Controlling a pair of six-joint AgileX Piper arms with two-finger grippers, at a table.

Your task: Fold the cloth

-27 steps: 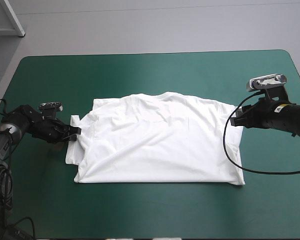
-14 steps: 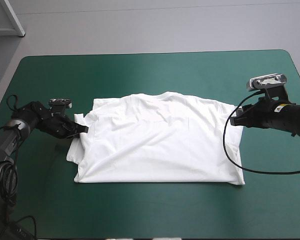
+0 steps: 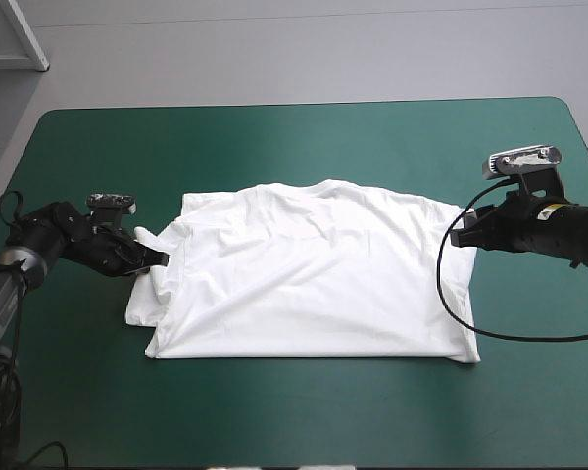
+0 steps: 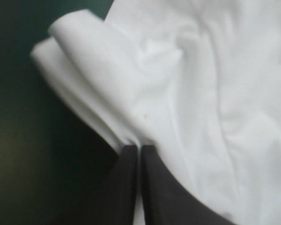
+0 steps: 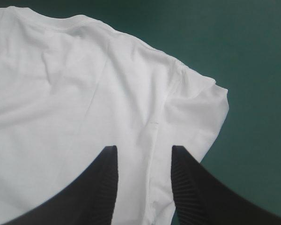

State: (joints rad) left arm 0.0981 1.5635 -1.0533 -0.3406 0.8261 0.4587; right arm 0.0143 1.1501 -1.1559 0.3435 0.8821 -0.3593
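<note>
The white T-shirt [image 3: 314, 269] lies spread across the middle of the teal-green table, its left side doubled over into a loose fold. My left gripper [image 3: 157, 258] sits at that left edge, shut on the T-shirt's folded sleeve [image 4: 98, 89], the cloth pinched between the black fingertips [image 4: 138, 151]. My right gripper [image 3: 458, 236] hovers at the shirt's right edge, open, fingers apart over the white fabric [image 5: 75, 103] near the right sleeve [image 5: 201, 108].
Bare teal-green cover [image 3: 274, 147] surrounds the shirt on every side, widest toward the left edge and the right edge. The right arm's cable loops over the table beside the shirt's right hem.
The left gripper has shifted slightly back toward the table's left with the sleeve, and the fold at the shirt's left edge has changed shape. The right arm has stayed put.
</note>
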